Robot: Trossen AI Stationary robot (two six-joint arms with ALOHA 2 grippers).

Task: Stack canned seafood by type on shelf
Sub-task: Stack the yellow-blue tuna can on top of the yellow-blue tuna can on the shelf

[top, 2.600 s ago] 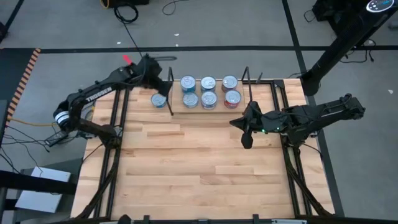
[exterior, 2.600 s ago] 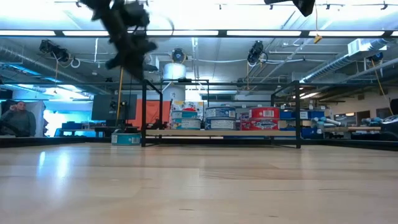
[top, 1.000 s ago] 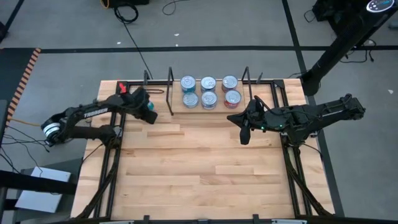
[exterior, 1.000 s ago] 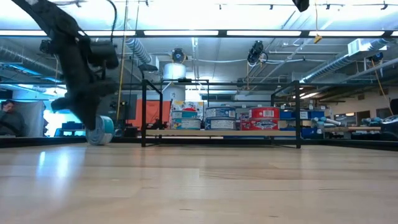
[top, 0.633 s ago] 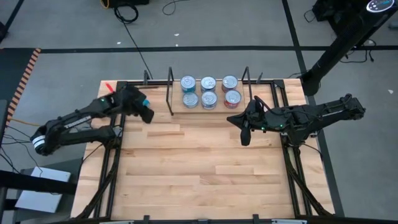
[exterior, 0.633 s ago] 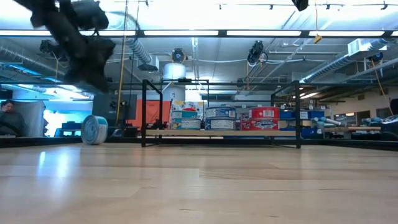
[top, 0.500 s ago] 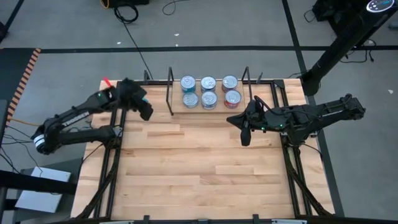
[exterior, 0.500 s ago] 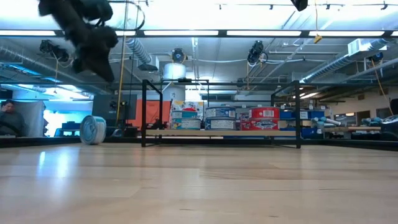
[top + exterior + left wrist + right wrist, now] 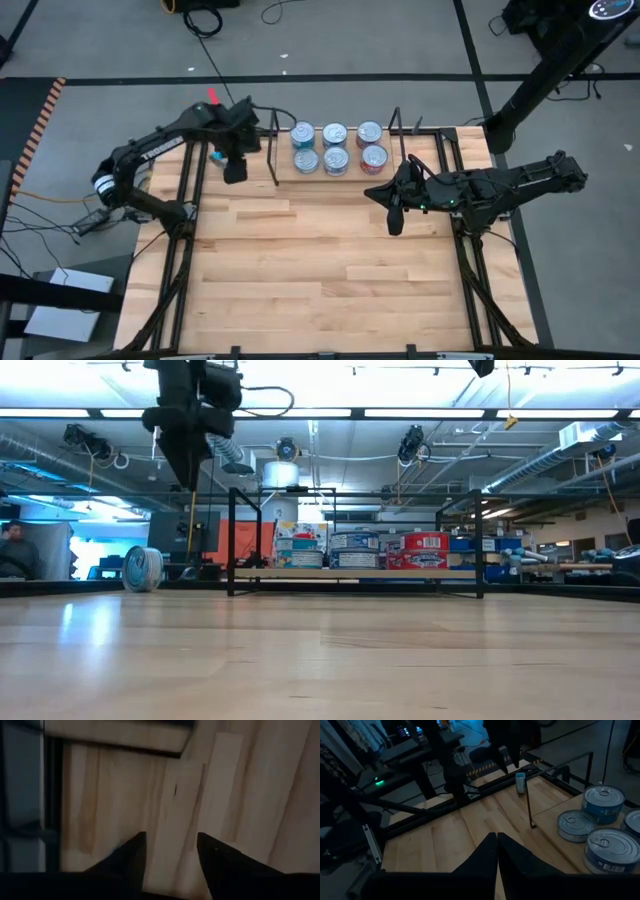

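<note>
Six tins [image 9: 335, 147] sit on the shelf [image 9: 335, 172] at the table's [image 9: 320, 270] far edge, in two rows of three. One stray can [image 9: 142, 568] stands on edge left of the shelf (outside its left upright [image 9: 274, 148]).

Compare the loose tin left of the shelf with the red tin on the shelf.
The loose tin stands on edge; the red tin lies flat, lid up. The loose tin's label is blue, the red tin's red. The loose tin is alone; the red tin sits among others. Both are small and round.
</note>
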